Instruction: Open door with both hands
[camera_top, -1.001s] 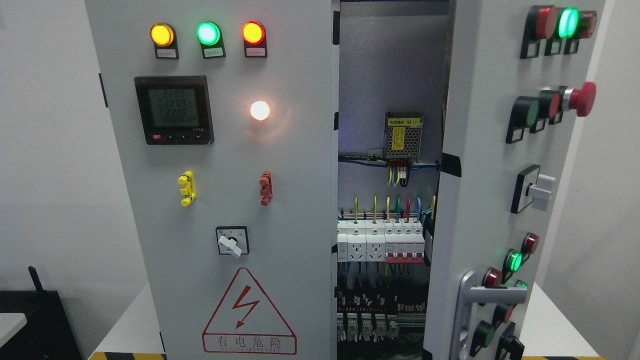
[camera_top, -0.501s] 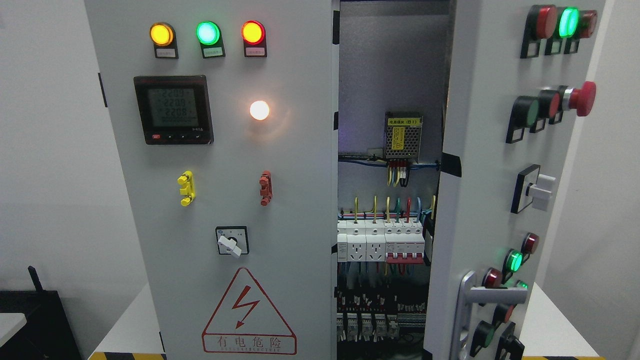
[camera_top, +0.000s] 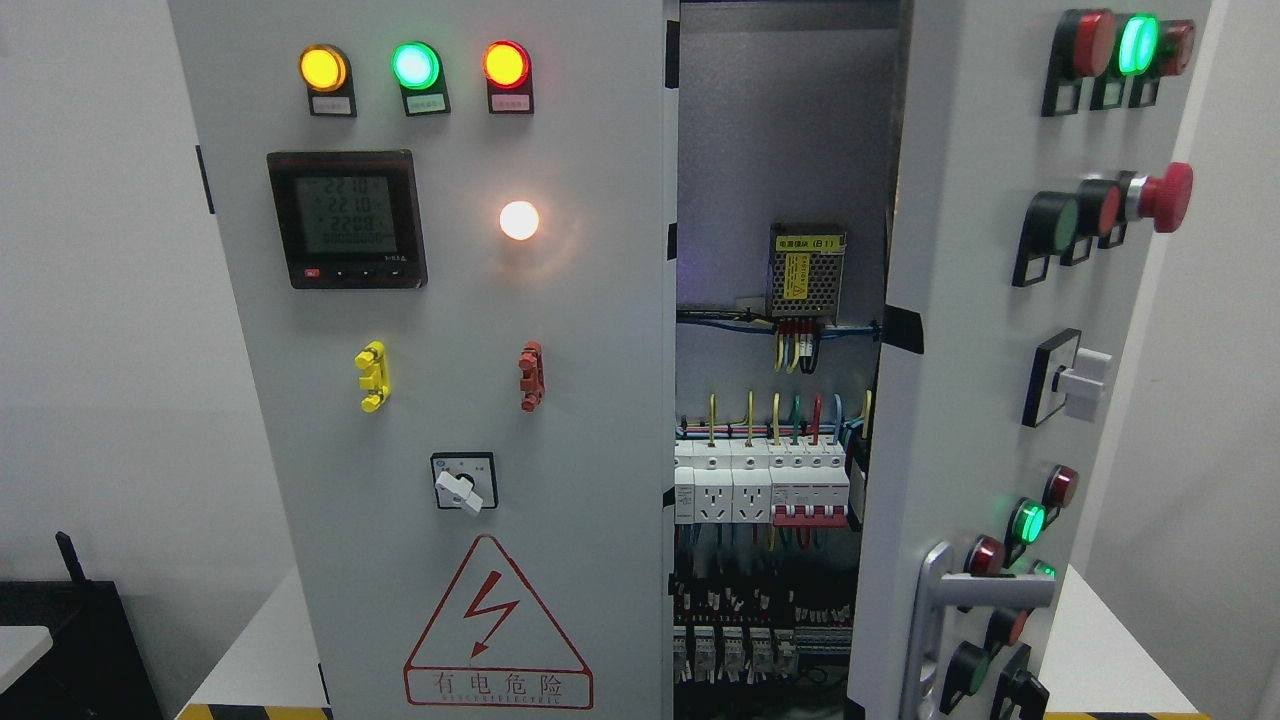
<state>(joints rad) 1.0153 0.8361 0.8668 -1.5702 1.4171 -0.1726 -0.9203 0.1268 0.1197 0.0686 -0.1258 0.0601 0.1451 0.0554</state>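
A grey electrical cabinet fills the head view. Its right door (camera_top: 980, 400) stands swung outward, carrying buttons, lamps, a rotary switch and a metal handle (camera_top: 940, 620) near its lower edge. The left door (camera_top: 450, 380) sits flush and shut, with three lamps, a meter, a lit white lamp, a selector switch and a red warning triangle. Between the doors the opening (camera_top: 775, 400) shows wiring, breakers and a power supply. Neither of my hands nor arms shows in the frame.
The cabinet stands on a white table (camera_top: 255, 640) with yellow-black tape at its front edge. A black device (camera_top: 70, 630) sits at the lower left. White walls lie on both sides.
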